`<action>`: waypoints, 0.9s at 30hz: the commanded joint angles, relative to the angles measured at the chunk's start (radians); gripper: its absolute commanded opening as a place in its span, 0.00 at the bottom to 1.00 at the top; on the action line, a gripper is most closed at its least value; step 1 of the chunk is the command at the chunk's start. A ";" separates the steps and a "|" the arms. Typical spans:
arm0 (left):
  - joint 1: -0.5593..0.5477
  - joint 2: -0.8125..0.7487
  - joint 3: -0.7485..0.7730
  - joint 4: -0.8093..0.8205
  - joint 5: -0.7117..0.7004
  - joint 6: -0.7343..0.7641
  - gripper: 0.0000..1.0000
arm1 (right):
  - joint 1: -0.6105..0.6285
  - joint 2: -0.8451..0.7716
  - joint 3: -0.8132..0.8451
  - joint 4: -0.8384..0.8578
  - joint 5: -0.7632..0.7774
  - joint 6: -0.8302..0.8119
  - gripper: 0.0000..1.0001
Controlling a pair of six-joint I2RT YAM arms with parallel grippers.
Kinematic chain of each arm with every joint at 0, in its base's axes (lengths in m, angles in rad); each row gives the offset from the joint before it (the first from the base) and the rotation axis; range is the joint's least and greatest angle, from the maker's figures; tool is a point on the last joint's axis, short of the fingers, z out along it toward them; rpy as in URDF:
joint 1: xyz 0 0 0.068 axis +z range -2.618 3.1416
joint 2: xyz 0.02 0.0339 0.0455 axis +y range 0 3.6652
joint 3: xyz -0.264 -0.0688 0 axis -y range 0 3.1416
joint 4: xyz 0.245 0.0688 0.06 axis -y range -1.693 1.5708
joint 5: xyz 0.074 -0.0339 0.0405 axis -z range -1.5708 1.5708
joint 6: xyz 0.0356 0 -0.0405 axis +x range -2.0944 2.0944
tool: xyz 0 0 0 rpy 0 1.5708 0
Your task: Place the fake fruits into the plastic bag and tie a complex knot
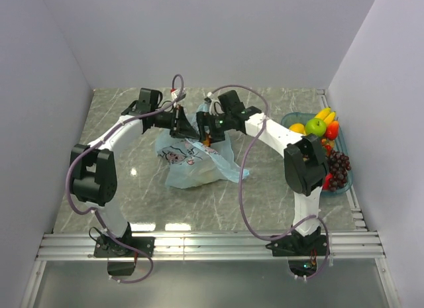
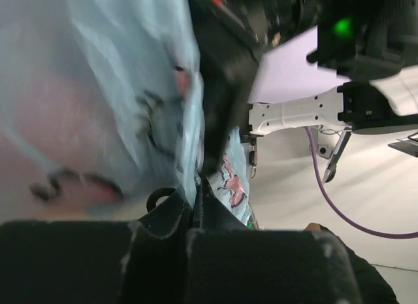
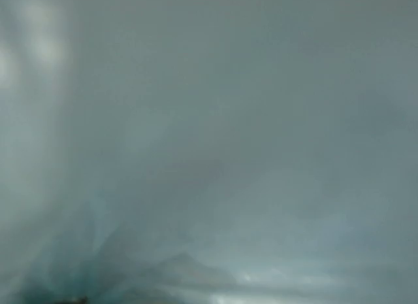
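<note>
Fruits [image 1: 322, 130] well right of plastic bag [image 1: 192, 165] | right gripper [image 1: 207, 124] nearer, grip unreadable | left gripper [image 1: 187, 126] clamps bag edge

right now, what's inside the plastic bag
Nothing can be made out inside the plastic bag: its crinkled blue film hides the interior, and the right wrist view shows only blurred film. Fruits sit visibly in the tray at right.

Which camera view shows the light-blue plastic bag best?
The top external view: there nearly the whole plastic bag shows, with its outline and printed graphic. The left wrist view gives only a blurred close-up of its film and some print. The right wrist view is filled by hazy film, without any outline.
</note>
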 commanded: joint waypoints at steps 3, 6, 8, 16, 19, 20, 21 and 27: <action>0.023 -0.053 -0.015 0.059 0.058 -0.020 0.02 | 0.050 -0.061 -0.001 0.072 0.023 0.046 0.98; 0.035 -0.051 -0.014 0.027 0.063 0.008 0.02 | 0.038 -0.134 -0.062 0.027 0.092 -0.044 0.99; 0.037 -0.050 -0.018 0.032 0.064 0.005 0.03 | 0.038 -0.165 -0.075 -0.029 0.123 -0.120 0.99; 0.041 -0.041 -0.012 -0.006 0.049 0.042 0.03 | 0.021 -0.288 -0.087 -0.229 0.140 -0.359 1.00; 0.045 -0.036 -0.005 -0.048 0.041 0.077 0.02 | -0.002 -0.354 -0.135 -0.267 0.123 -0.428 0.99; 0.043 -0.030 -0.003 -0.063 0.031 0.088 0.02 | -0.022 -0.372 -0.147 -0.277 0.123 -0.437 0.99; 0.043 -0.025 0.006 -0.076 0.026 0.115 0.02 | -0.036 -0.409 -0.168 -0.280 0.116 -0.449 0.99; 0.045 0.044 0.109 -0.278 -0.003 0.296 0.02 | -0.195 -0.538 -0.216 -0.232 0.067 -0.517 0.95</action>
